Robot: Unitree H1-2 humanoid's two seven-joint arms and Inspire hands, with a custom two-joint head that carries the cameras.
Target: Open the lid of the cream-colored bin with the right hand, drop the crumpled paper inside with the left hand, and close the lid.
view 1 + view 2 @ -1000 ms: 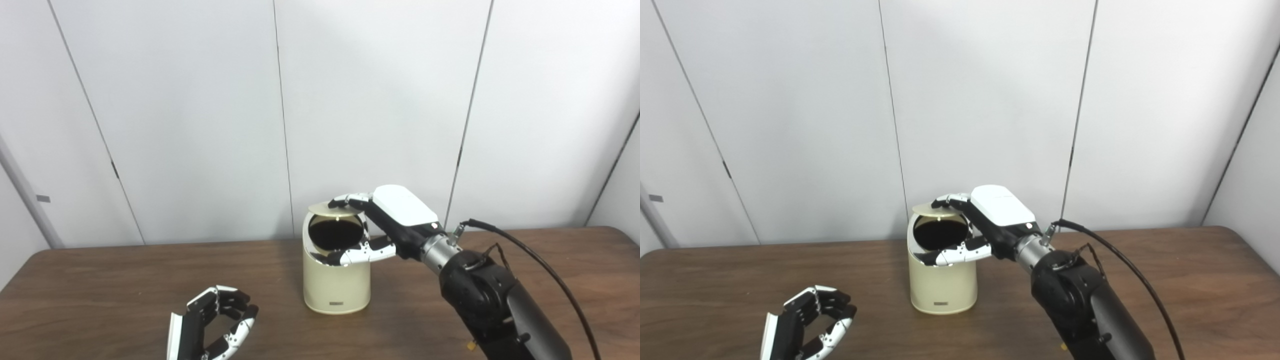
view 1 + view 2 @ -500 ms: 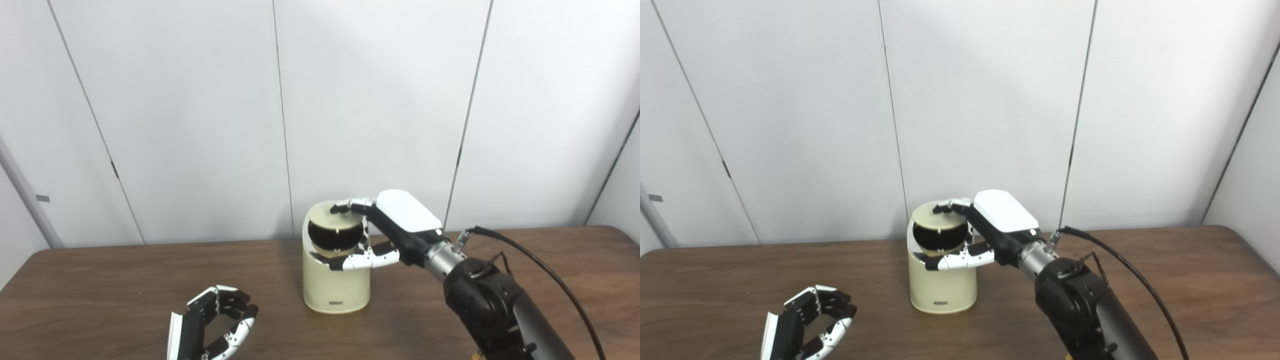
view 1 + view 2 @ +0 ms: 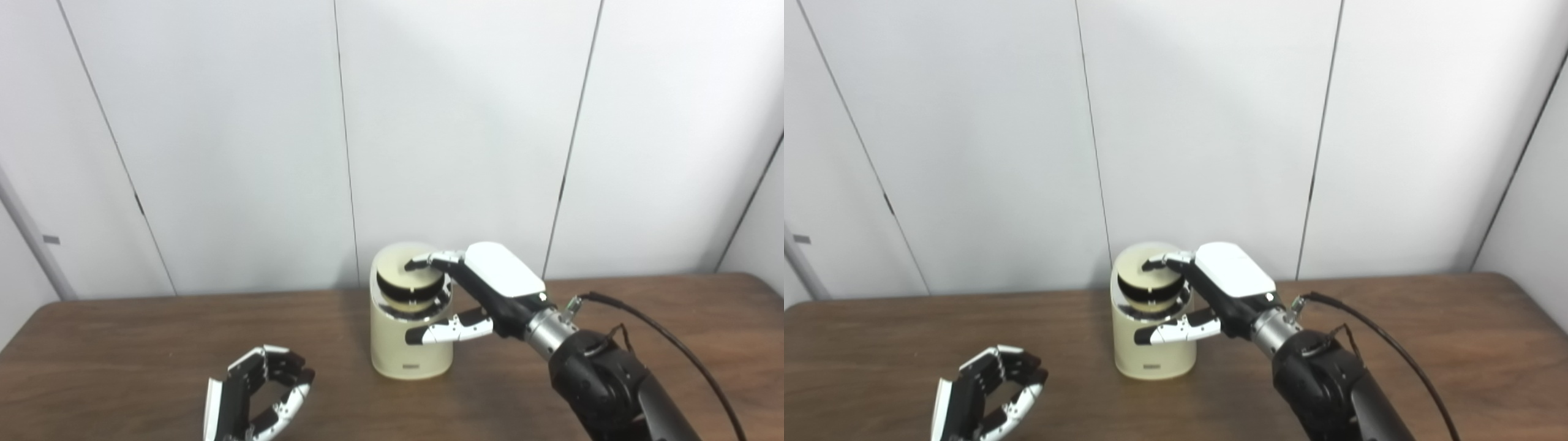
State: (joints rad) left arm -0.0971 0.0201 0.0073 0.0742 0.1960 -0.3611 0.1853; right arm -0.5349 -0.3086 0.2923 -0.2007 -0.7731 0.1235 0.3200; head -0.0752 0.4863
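Cream-colored bin (image 3: 410, 343), a smooth rounded cylinder, stood on the dark wood-grain tabletop (image 3: 122, 343) near the far wall. Its round lid (image 3: 409, 275) sat tilted, partly open over a dark gap. The right hand (image 3: 484, 294) rested spread fingertips (image 3: 422, 262) on the lid, gripping nothing. The left hand (image 3: 257, 398) lay loosely curled and empty, near left.

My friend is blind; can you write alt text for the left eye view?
A robot's right hand rests its fingers on the half-lowered lid of a cream-colored bin on a wooden table. Its left hand lies curled nearby.
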